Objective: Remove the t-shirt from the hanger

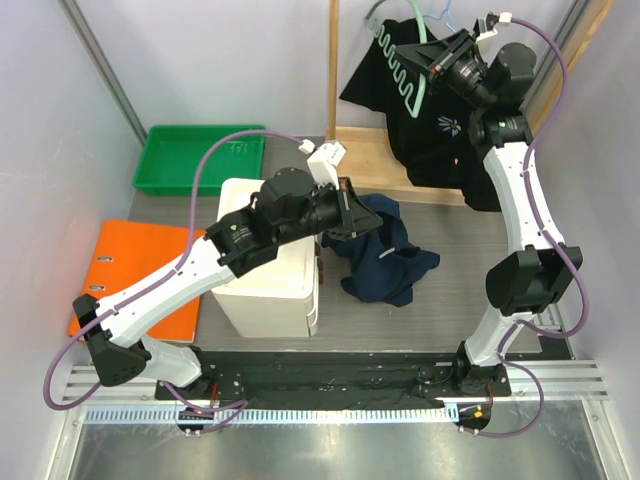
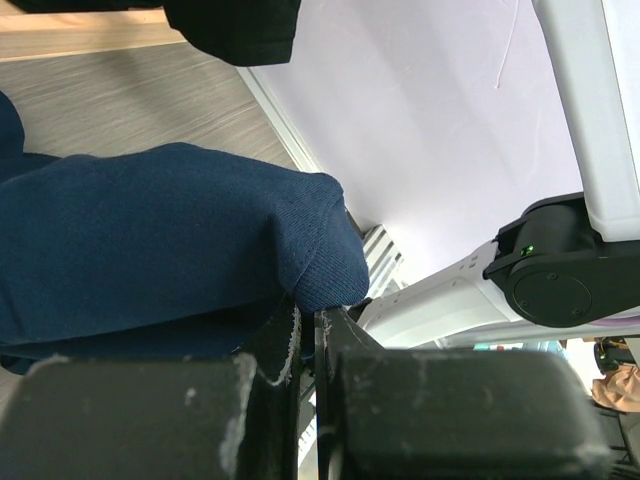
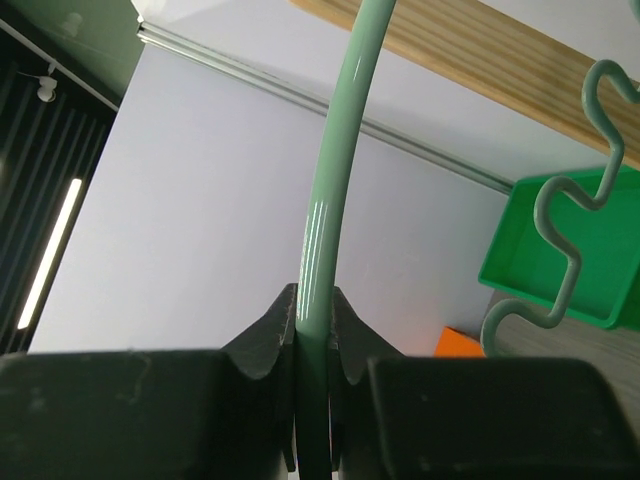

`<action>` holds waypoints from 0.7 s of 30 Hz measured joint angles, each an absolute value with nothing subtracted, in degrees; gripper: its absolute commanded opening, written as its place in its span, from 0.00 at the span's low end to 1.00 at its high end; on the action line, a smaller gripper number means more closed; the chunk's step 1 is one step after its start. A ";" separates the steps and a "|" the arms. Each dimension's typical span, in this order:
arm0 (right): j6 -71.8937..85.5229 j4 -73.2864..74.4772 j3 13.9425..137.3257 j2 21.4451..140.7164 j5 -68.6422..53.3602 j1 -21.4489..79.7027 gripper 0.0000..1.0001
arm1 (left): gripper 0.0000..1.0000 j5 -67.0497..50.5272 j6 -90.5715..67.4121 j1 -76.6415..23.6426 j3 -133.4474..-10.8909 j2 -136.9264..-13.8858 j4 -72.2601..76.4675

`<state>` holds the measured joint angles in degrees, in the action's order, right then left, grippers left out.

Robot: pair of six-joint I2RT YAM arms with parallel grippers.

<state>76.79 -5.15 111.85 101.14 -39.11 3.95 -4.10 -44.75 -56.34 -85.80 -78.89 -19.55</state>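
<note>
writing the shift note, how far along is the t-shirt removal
Done: the navy t-shirt is off the green hanger. In hand: the left tool pinches the shirt, and the right tool clamps the hanger. Remaining: probably just releasing both.

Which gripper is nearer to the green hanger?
Right. The right gripper is shut on the hanger itself, up at the back. The left gripper is far off, low beside the white box, shut on the navy t-shirt.
</note>
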 measured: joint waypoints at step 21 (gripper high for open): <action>84.31 -9.65 111.90 104.29 -42.59 3.05 0.26 | 0.00 -3.25 -44.75 -58.26 -85.91 -78.89 -19.55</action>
